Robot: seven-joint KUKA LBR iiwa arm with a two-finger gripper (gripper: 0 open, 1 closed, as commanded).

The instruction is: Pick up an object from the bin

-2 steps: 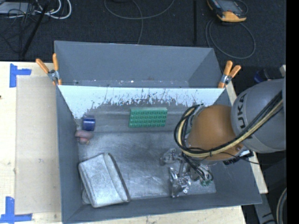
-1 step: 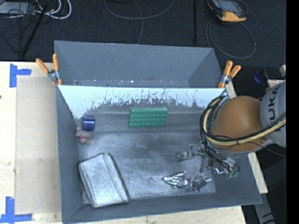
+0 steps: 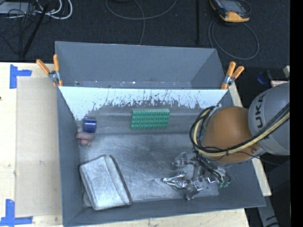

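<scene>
End effector hangs low, pointing down. Orange wrist cover sits just above-right of it, cables loop above it, grey arm link farther right.

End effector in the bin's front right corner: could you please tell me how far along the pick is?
Done: the end effector sits low in the bin's front right corner. In hand: no confirmed grip. Left: grasp and lift; green studded block, blue cylinder and grey cloth lie untouched.
</scene>
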